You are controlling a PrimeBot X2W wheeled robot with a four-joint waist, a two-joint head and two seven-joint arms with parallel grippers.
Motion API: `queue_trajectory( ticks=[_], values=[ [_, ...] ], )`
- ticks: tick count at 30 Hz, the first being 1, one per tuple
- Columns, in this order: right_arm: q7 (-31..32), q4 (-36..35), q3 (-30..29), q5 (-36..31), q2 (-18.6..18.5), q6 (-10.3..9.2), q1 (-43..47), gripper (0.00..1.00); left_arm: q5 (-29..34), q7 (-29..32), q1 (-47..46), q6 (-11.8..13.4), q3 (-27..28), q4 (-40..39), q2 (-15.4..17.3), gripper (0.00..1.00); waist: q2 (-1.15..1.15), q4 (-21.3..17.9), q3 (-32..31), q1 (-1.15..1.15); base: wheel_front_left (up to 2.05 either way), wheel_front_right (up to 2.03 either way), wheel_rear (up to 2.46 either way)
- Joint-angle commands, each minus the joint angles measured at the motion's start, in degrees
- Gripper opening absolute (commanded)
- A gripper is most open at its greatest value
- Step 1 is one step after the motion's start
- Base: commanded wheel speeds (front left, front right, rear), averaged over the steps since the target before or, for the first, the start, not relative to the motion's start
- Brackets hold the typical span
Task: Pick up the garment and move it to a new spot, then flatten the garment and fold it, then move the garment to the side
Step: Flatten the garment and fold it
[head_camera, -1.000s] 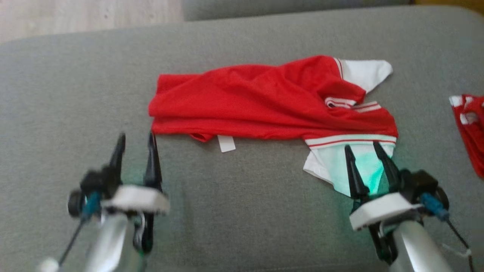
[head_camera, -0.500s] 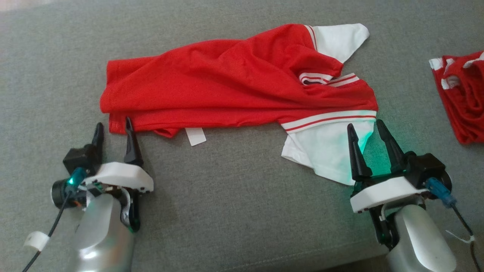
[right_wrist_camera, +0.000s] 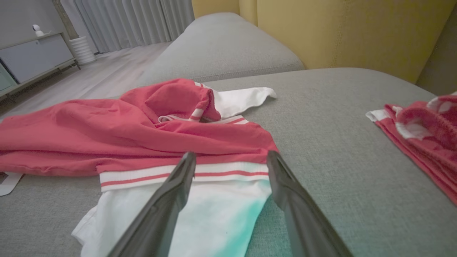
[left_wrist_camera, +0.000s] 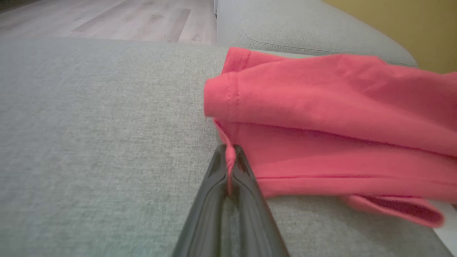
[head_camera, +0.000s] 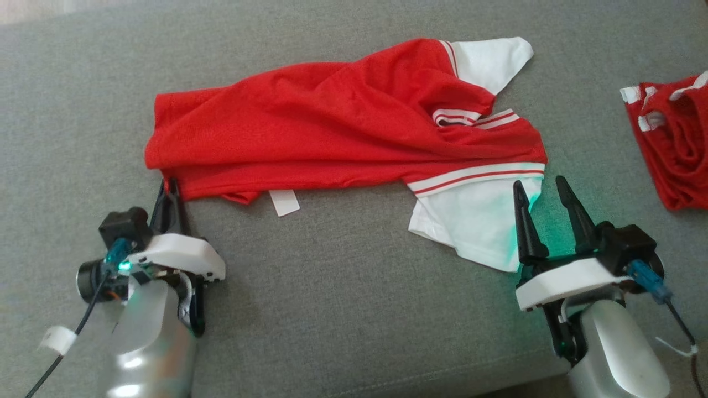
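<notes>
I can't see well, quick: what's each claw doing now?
Left claw: shut on a hem corner of the bright red mesh-knit shirt.
Right claw: open, holding nothing, by the white sleeve end.

surface: grey cushion (head_camera: 332, 309) | on it: garment (head_camera: 332, 121), second red cloth (head_camera: 675, 149)

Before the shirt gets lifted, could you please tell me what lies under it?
The red shirt lies on the grey cushion, which shows all round it. A white label pokes out from under its near edge. Anything beneath its bunched middle is covered.
</notes>
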Motion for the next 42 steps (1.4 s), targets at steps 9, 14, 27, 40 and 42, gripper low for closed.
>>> queue_trajectory(
  ticks=[9, 14, 27, 40, 42],
  values=[
    [-0.6, 2.3, 2.8, 2.0, -0.3, -0.04, 3.1, 1.00, -2.9, 0.4, 9.0, 1.2, 2.9, -12.5, 0.8, 0.00, 0.00, 2.9, -4.2, 0.00, 0.00, 0.00, 0.00],
    [-0.6, 5.5, 2.9, 1.8, -0.7, -0.04, 4.7, 1.00, -5.1, 0.4, 13.9, 2.3, 2.0, -17.9, 0.8, 0.00, 0.00, 4.2, -5.3, 0.00, 0.00, 0.00, 0.00],
    [-0.6, 19.0, 4.5, -0.6, -1.0, -0.04, 2.9, 0.91, -6.8, 0.4, 17.3, 3.5, -1.5, -19.2, 0.8, 0.00, 0.00, 6.1, -5.2, 0.00, 0.00, 0.00, 0.00],
    [-0.6, 11.2, 5.0, 7.6, -2.9, -0.04, -0.1, 0.00, -5.3, 0.4, 16.3, 2.2, -0.3, -23.1, 0.8, 0.00, 0.00, 6.7, -8.0, 0.00, 0.00, 0.00, 0.00],
    [-0.6, 5.8, 4.1, 9.0, -3.2, -0.04, -1.5, 0.00, -3.9, 0.4, 15.0, 1.0, 0.3, -25.3, 0.8, 0.00, 0.00, 6.8, -9.1, 0.00, 0.00, 0.00, 0.00]
  ],
)
